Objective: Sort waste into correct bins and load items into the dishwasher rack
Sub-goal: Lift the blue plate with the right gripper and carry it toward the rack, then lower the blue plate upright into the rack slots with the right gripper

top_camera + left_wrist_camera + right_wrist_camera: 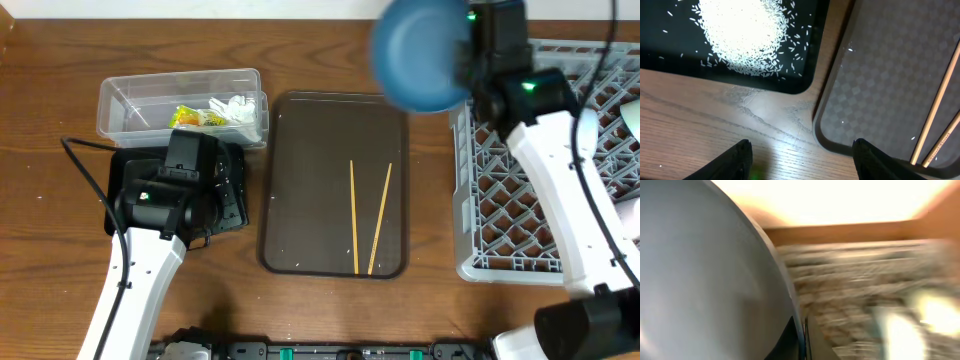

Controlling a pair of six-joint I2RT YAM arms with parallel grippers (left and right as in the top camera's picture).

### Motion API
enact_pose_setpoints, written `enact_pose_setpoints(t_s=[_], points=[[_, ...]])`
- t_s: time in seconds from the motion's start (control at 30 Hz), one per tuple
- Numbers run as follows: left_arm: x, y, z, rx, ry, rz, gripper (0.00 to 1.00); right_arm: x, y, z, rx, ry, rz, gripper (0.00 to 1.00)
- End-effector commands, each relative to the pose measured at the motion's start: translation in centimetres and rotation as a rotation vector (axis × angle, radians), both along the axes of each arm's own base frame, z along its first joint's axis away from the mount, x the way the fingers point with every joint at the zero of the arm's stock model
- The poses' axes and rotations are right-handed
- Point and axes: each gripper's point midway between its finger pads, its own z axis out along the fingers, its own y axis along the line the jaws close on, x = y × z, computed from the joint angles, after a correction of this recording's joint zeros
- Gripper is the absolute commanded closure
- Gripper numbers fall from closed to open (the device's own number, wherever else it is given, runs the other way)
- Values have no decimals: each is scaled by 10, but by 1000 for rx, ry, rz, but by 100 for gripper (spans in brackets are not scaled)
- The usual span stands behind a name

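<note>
Loading step: right gripper [468, 68], clamped on the dark blue dish [415, 55], hangs beside the rack [500, 262]. Next, apparently, it slots the dish between the pegs. Left gripper [802, 155] gapes, empty.

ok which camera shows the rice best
The left wrist view: the rice heap lies bright and close on the black tray, loose grains around it. Overhead, the left arm covers that tray, so no rice shows. The right wrist view shows none.

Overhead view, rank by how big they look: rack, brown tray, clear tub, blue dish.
1. rack, though cropped at the frame edge
2. brown tray
3. clear tub
4. blue dish, held up nearer the camera, so its rank is unsure
</note>
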Motion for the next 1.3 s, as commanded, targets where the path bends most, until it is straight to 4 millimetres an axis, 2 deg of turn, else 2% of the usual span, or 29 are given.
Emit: enact_pose_setpoints(t_s=[0.0, 0.1, 0.23, 0.33, 0.43, 0.5, 0.8, 1.03, 1.27], points=[[-2, 5, -4, 23, 14, 6, 33, -24, -74, 40, -379, -34, -336, 99], [-1, 5, -4, 23, 14, 6, 33, -30, -92, 52, -444, -52, -425, 99], [-2, 5, -4, 23, 14, 6, 33, -32, -109, 51, -452, -53, -481, 99], [-2, 5, -4, 23, 14, 6, 33, -40, -128, 53, -520, -38, -583, 99], [-1, 5, -4, 22, 14, 6, 33, -44, -143, 46, -586, 4, -654, 99], [-1, 5, -4, 22, 13, 6, 33, -42, -147, 32, -618, 58, -655, 99], [-2, 5, -4, 22, 14, 6, 32, -27, -136, -21, -649, 167, -612, 99], [-1, 5, -4, 22, 13, 6, 33, -21, -116, -52, -616, 213, -547, 99], [-1, 5, -4, 23, 14, 6, 33, -17, -87, -63, -573, 224, -461, 99]])
